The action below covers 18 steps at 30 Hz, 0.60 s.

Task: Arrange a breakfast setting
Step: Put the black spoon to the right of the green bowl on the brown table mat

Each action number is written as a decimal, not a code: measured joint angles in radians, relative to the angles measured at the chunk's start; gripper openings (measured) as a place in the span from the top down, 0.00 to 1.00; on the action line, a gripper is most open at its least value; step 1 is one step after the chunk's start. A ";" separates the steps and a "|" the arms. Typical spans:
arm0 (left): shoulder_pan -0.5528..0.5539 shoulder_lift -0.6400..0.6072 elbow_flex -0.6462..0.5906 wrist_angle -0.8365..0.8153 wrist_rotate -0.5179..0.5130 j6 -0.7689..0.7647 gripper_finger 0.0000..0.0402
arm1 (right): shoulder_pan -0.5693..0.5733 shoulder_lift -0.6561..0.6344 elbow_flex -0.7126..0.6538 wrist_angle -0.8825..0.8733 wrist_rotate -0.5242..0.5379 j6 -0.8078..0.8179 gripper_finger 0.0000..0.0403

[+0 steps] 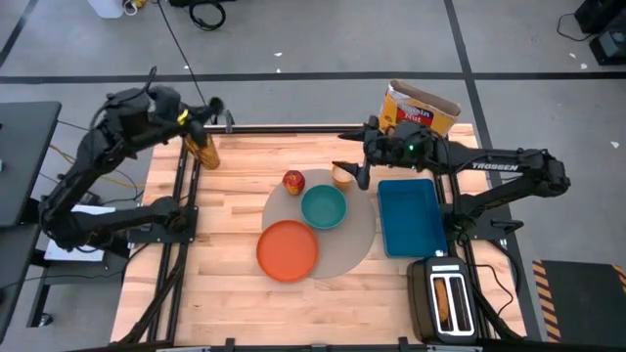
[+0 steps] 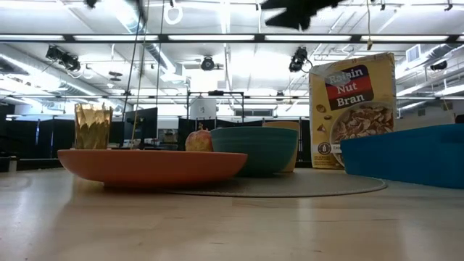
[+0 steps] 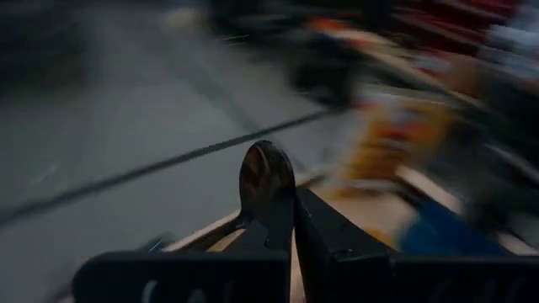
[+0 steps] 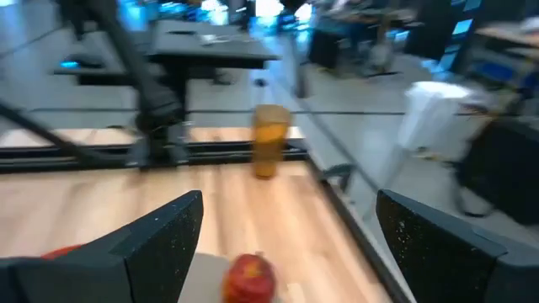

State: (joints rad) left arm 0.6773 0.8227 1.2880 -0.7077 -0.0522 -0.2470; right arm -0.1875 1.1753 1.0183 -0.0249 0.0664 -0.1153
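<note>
a pale butcher-block table [image 1: 235, 293] stands on a grey floor crossed by dark lines, and the low view looks past it into a wide room with ceiling lights. near the table's middle lies the round grey placemat [image 1: 357, 244]. on it, the orange plate [image 1: 288, 250] overlaps the mat's near-left edge, the teal bowl [image 1: 324, 206] sits just up and right of the plate, the red apple [image 1: 293, 181] rests at the mat's far-left edge, and the small yellow-orange cup [image 1: 342, 176] stands at its far edge, just beside the bowl. the right gripper [image 1: 354, 161] hovers above the far edge of the mat near the cup, its fingers [image 4: 160, 227] spread wide and holding nothing, the apple visible between them in the right wrist view. the left gripper [image 1: 217, 108] is raised over the table's far-left edge, near a ribbed amber glass [image 1: 204, 149], and is clenched on the metal spoon [image 3: 266, 181]. right of the mat lies a blue tray [image 1: 411, 217], a black toaster [image 1: 445, 298] nearer, and a raisin bran cereal box [image 1: 421, 110] at the far edge.
</note>
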 joint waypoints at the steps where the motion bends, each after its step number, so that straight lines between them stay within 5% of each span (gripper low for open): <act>1: -0.029 0.000 0.007 0.021 0.054 0.047 0.98 | -0.002 0.012 0.045 -0.044 -0.039 0.005 0.11; 9: -0.308 0.047 0.010 0.172 0.432 0.287 0.98 | -0.034 0.157 0.362 -0.267 -0.515 0.200 0.14; 18: -0.648 0.226 0.008 0.358 0.478 0.549 0.99 | -0.013 0.354 0.524 -0.170 -0.842 0.384 0.14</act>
State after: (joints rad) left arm 0.0293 1.0487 1.2964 -0.3493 0.4263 0.3020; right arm -0.2009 1.5294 1.5419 -0.1952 -0.7757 0.2689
